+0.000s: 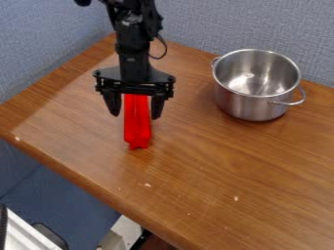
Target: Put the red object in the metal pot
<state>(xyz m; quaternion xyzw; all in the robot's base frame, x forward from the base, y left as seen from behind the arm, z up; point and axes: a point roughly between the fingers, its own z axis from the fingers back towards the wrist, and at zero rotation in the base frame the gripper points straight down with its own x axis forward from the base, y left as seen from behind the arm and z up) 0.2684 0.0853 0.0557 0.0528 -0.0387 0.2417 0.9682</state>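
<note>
The red object [136, 129] lies flat on the wooden table [222, 176], a bright red bar running front to back, left of centre. My gripper [135, 104] hangs over its far end, jaws open, one black finger [109, 102] on each side of the bar. Whether the fingers touch the bar cannot be told. The metal pot [256, 84] stands upright and empty at the back right, shiny steel, its small loop handle toward the right edge.
A blue-grey wall runs behind the table. The table's front-left edge drops off to a blue floor area. The black arm rises from the gripper toward the top of the view.
</note>
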